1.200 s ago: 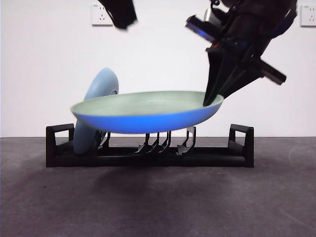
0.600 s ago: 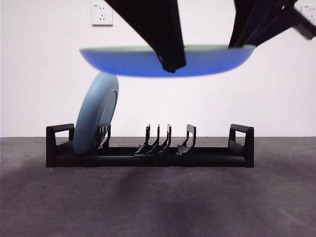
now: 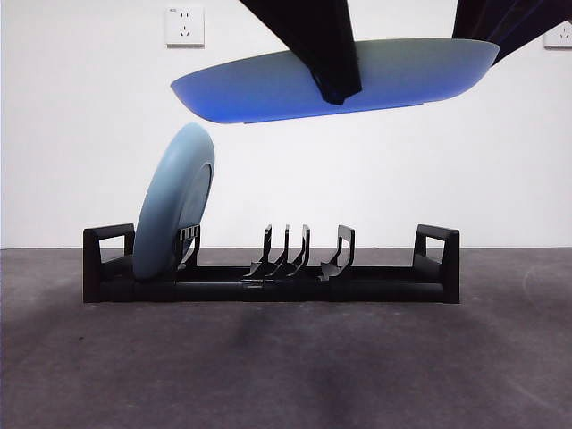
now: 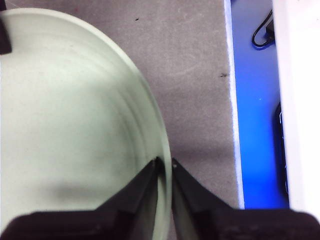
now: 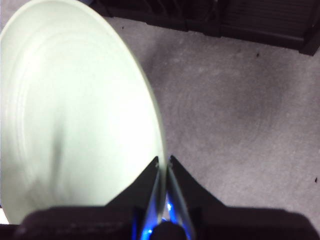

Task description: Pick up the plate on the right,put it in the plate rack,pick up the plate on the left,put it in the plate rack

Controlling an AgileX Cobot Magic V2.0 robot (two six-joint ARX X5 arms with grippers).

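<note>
Holding pale-green plate [image 3: 393, 76] aloft over plate rack [image 3: 268, 277], blue underside showing. My left gripper [image 4: 165, 165] clamped on one rim, right gripper [image 5: 164, 162] pinching another, probably sharing load for tilting upright. Light-blue plate [image 3: 174, 206] leans in end slot; middle prongs free. Dark grey table [image 3: 286, 366], white wall [image 3: 80, 134], wall socket [image 3: 184, 26].

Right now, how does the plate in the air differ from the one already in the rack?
The lifted plate hangs nearly flat above the plate rack; the racked plate stands on edge at one end of the rack, leaning. The lifted plate is gripped at its rim by the left claw and right claw; the racked plate is untouched. Its underside looks deeper blue. Both are round and shallow.
</note>
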